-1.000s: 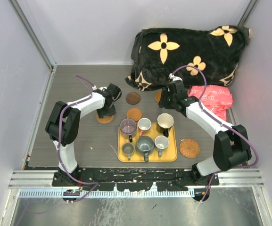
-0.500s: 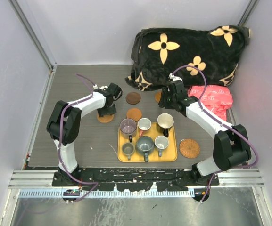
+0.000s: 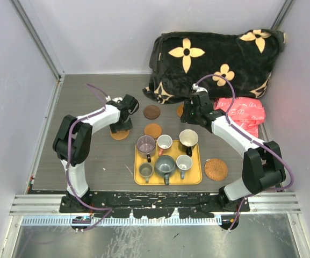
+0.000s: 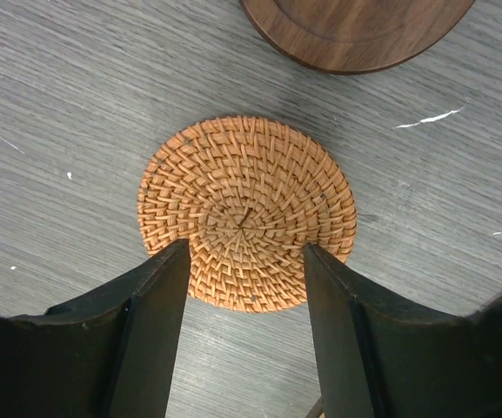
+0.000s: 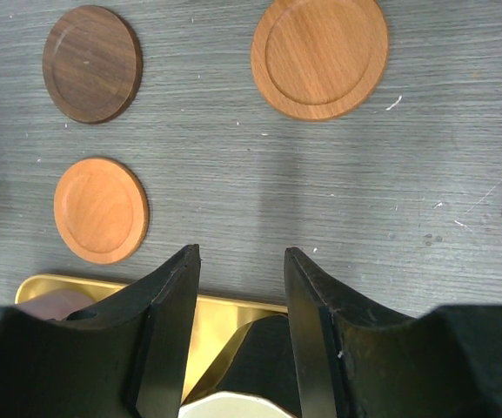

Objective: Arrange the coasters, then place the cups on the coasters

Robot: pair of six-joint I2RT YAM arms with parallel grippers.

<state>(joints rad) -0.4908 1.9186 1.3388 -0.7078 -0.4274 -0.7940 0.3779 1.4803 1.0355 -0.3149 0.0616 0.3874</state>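
Hovering over the left half of the bench, my left gripper is open. Its two black fingers are spread above the near edge of a woven wicker coaster, which lies flat on the grey wood beneath them. Just beyond it, toward the far edge, part of a dark brown coaster shows, lying apart from the wicker one. My right gripper is open too and holds nothing. It hangs over bare wood beyond the far edge of the yellow tray, with the black cup on the near side of its fingers. Past the tray, toward the far edge, a small orange coaster lies just beside it and a larger light-brown coaster lies farther back. A second wicker coaster lies right of the tray, near the bench's near edge. All six cups stand on the tray: the purple cup, the white cup and the black one along its far side, the olive cup and two grey cups along its near side.
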